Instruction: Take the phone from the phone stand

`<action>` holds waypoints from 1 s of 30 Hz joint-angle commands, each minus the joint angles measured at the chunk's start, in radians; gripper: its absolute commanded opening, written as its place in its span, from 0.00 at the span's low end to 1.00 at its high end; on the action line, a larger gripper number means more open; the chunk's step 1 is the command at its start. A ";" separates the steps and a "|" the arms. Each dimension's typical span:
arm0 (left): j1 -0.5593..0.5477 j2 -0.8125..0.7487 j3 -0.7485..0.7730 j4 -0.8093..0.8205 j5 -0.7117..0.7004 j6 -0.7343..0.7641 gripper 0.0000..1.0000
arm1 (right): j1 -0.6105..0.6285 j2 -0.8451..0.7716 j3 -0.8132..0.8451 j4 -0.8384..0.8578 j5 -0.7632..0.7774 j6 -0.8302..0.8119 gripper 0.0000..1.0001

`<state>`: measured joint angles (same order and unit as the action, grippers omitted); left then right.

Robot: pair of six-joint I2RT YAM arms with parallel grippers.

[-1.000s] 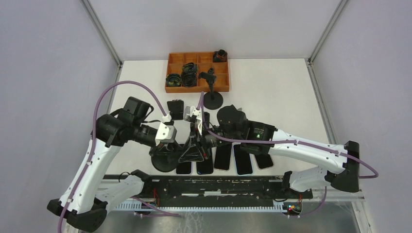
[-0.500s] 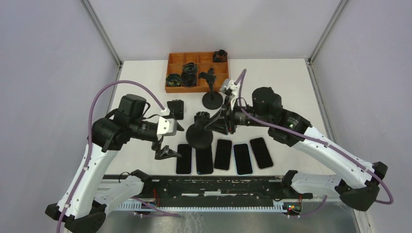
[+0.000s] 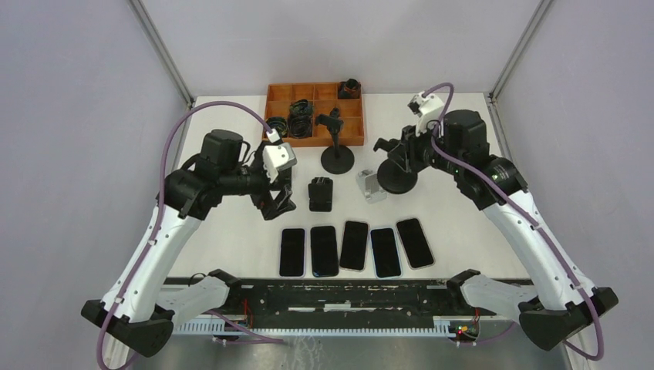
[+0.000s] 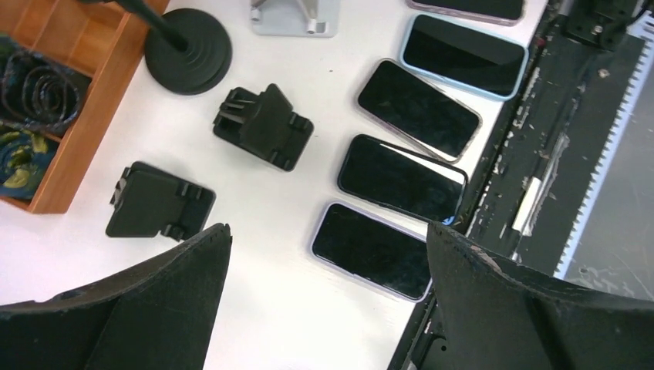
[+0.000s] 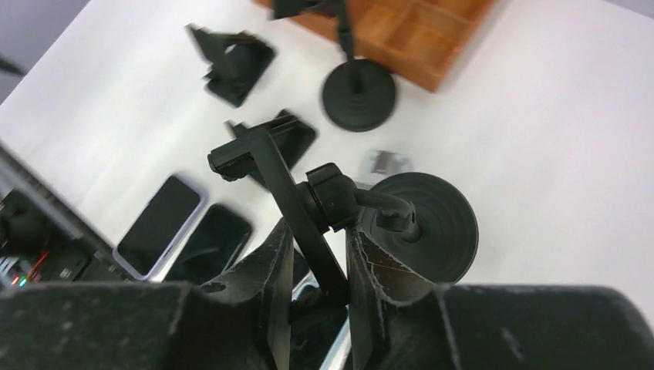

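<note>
Several phones lie flat in a row near the front edge, none on a stand; the leftmost phone is below my left gripper. My left gripper hangs over the table with its jaws wide open and nothing between them. My right gripper is shut on the clamp bar of a black phone stand with a round base. That stand is tilted at the back right, and its clamp holds no phone.
An orange compartment tray with black parts stands at the back. In front of it is another round-based stand. Two black folding stands and a silver stand are mid-table. A black rail runs along the near edge.
My left gripper opened and drew back from the phone row toward the back. My right gripper carried the round-based stand from the front centre to the back right.
</note>
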<state>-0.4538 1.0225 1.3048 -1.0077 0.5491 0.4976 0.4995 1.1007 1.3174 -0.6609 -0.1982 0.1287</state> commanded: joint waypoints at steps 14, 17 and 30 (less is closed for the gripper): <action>0.000 0.034 0.021 0.129 -0.256 -0.157 1.00 | -0.363 0.090 -0.256 0.441 -0.180 0.015 0.00; 0.002 0.045 0.008 0.123 -0.267 -0.160 1.00 | -0.370 0.100 -0.260 0.458 -0.192 -0.004 0.00; 0.079 0.059 -0.054 0.172 -0.233 -0.160 1.00 | -0.374 0.064 -0.413 0.606 -0.174 -0.067 0.05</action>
<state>-0.4191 1.0733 1.2648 -0.8829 0.2901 0.3710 0.1287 1.1919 0.9108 -0.1905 -0.3695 0.1028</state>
